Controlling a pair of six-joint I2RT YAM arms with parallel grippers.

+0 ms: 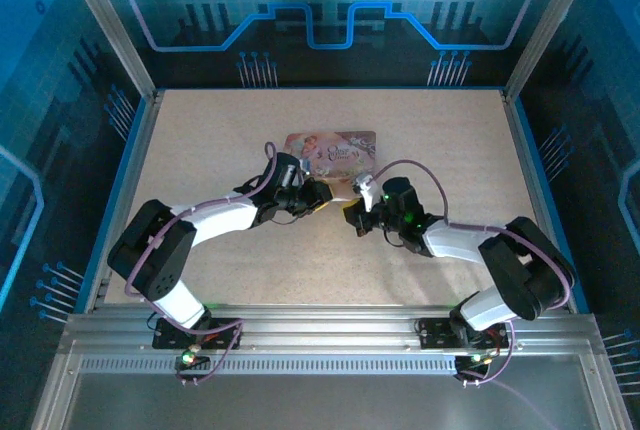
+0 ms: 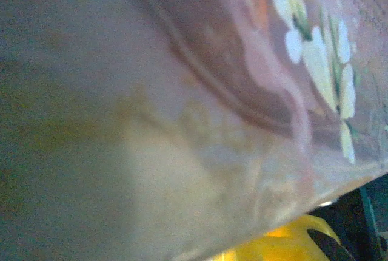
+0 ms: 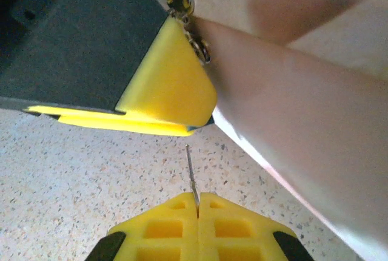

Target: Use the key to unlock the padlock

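A tin box (image 1: pixel 335 148) lies in the middle of the counter (image 1: pixel 220 150), beyond both arms. The left end effector (image 1: pixel 318 195) is at the box's near edge, and the right end effector (image 1: pixel 357 215) is just to its right. A key (image 3: pixel 191 170) sticks out from between the right end effector's tips, pointing toward the left one without touching it.

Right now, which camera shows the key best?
Right wrist: the key stands as a thin blade pinched in the shut right claw. From the top it is too small to tell; left wrist looks blurrily at the pink tin.
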